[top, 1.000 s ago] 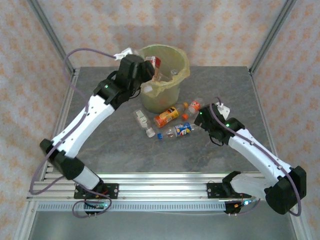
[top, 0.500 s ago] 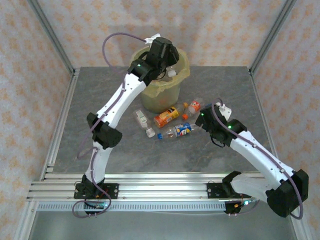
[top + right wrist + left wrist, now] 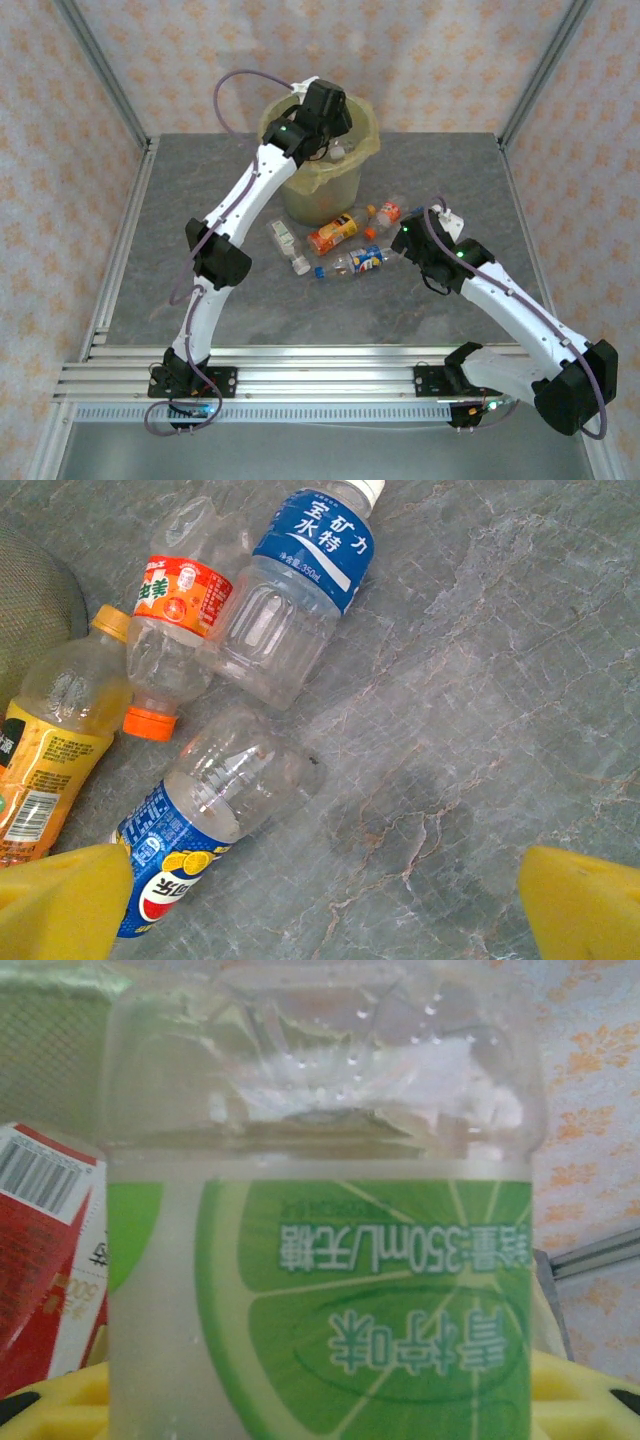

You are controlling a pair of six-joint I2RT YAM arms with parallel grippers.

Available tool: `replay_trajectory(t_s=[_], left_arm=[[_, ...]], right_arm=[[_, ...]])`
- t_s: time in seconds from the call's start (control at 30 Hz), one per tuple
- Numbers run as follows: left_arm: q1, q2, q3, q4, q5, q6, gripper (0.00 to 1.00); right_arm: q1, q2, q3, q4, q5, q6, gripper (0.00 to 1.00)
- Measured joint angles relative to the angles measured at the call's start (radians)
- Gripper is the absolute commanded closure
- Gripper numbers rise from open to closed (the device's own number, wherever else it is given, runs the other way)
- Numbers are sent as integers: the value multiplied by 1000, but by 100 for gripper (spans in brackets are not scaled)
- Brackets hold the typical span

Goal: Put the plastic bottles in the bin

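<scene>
Lime bottle [image 3: 320, 1260] clamped in left gripper [image 3: 320, 1415]; right gripper [image 3: 322, 910] splayed

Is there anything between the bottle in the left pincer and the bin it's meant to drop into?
Nothing visible blocks it. The left pincer holds the lime-labelled bottle over the open mouth of the bin. A red-labelled item sits in the bin beside the bottle.

The lime-label bottle [image 3: 320, 1290] overran my left wrist feed, cap and base both cut off, and it hid part of a red carton [image 3: 45, 1250]. On the right wrist feed the orange-tinted bottle [image 3: 50, 750] ran off the left edge; the white-capped bottle [image 3: 300, 570] lost its cap tip at the top.
</scene>
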Motion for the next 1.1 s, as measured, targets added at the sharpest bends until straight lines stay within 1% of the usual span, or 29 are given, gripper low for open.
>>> replay_trajectory(t_s=[0.03, 0.07, 0.23, 0.73, 0.87, 1.0, 1.1], left_arm=[[1, 1, 0, -1, 2, -4, 27], [2, 3, 0, -2, 8, -3, 25], [1, 5, 0, -8, 29, -2, 20], [0, -10, 1, -48, 31, 1, 17], [0, -123, -89, -50, 27, 11, 15], [-1, -341, -271, -3, 11, 26, 14], [-5, -540, -440, 73, -13, 27, 10]], right_arm=[[0, 0, -1, 0, 0, 0, 1], [0, 0, -3, 0, 0, 0, 1], [0, 0, -7, 0, 0, 0, 1], [3, -18, -14, 1, -1, -2, 1], [18, -35, -22, 10, -5, -12, 1], [27, -43, -25, 21, -8, -24, 1], [29, -43, -25, 30, -13, -36, 1]])
